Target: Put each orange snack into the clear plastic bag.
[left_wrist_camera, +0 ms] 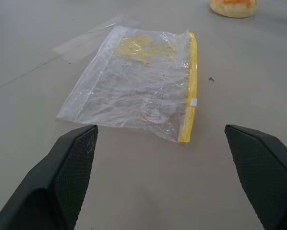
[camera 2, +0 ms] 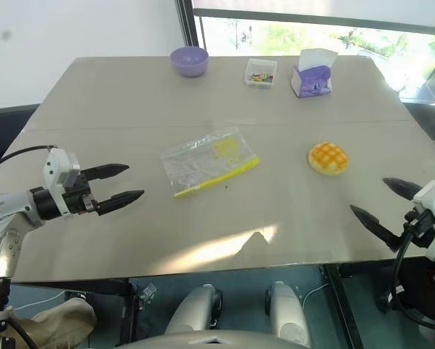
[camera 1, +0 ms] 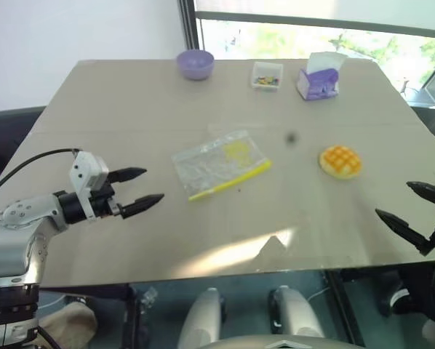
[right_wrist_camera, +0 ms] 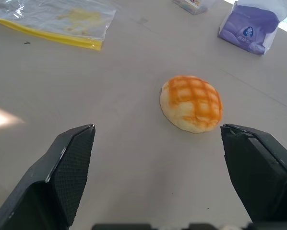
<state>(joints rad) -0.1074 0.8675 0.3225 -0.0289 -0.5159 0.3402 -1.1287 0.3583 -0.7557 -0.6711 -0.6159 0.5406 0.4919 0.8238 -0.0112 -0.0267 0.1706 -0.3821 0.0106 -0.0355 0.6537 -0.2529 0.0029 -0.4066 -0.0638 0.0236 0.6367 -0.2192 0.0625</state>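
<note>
One orange snack [camera 1: 340, 161], a domed bun with a darker grid on top, lies on the table [camera 1: 130, 116] at the right; it also appears ahead of the right fingers [right_wrist_camera: 192, 103]. The clear plastic bag [camera 1: 219, 163] lies flat mid-table with its yellow zip strip [left_wrist_camera: 192, 81] along the near edge. My left gripper [camera 1: 143, 190] hovers open to the left of the bag, pointing at it. My right gripper [camera 1: 412, 205] hangs open near the table's right front edge, short of the snack. Nothing sits between either pair of fingers.
At the table's far edge stand a purple bowl [camera 1: 195, 63], a small clear box of multicoloured bits [camera 1: 267, 75] and a purple tissue pack [camera 1: 319, 77]. A small dark speck [camera 1: 291, 137] lies between bag and snack. A window runs behind the table.
</note>
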